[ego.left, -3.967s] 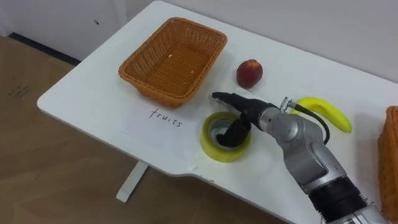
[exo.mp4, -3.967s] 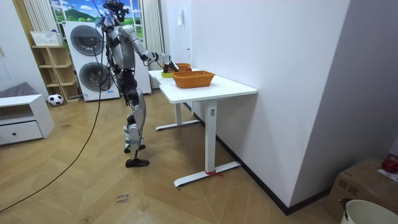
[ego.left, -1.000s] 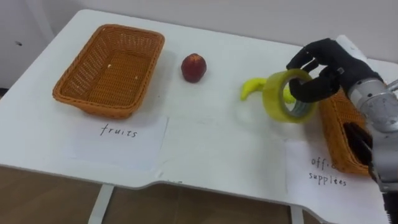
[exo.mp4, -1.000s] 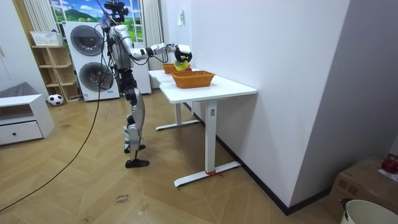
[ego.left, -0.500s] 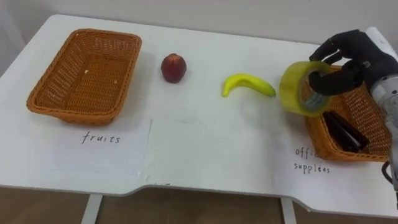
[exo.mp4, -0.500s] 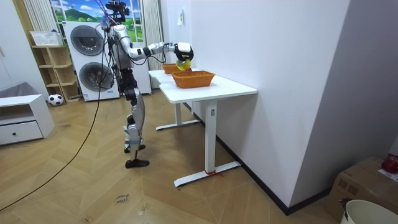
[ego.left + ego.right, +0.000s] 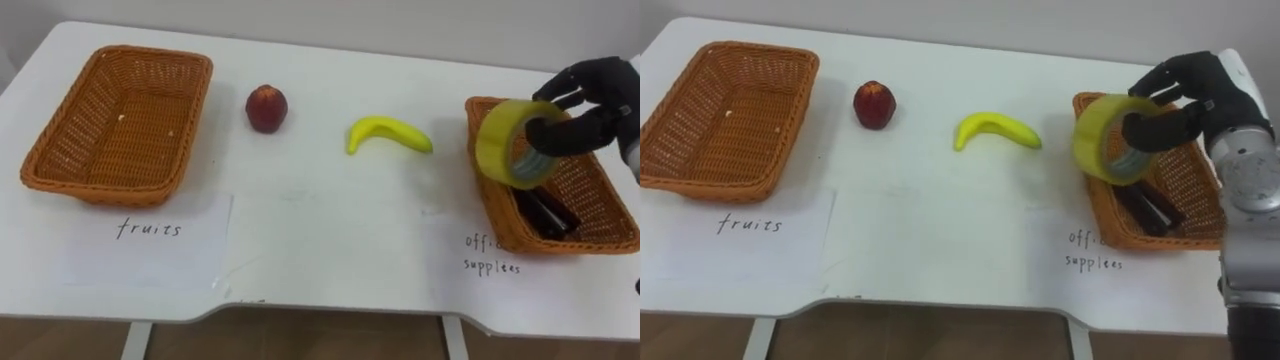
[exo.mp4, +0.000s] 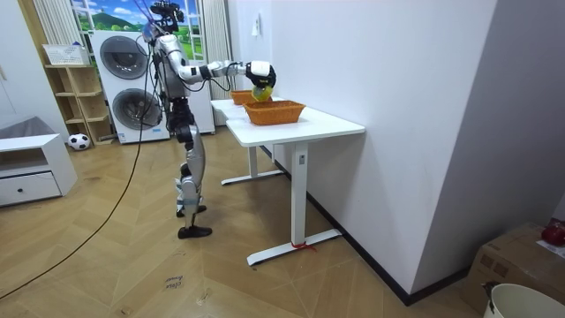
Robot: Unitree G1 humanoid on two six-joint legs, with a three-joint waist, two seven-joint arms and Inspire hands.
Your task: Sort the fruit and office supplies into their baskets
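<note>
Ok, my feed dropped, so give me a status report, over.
Right hand shut on tape roll, held above supplies basket's left edge. Peach and banana on table. Nothing in the way.

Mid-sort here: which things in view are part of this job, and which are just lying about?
Job: tape roll in right hand, banana, red fruit, left basket, right basket, black item inside it, paper labels.
Lying about: washing machines, ball, shelf unit, white cabinet.

Tape roll (image 7: 518, 143) now above right basket (image 7: 590, 238)
</note>
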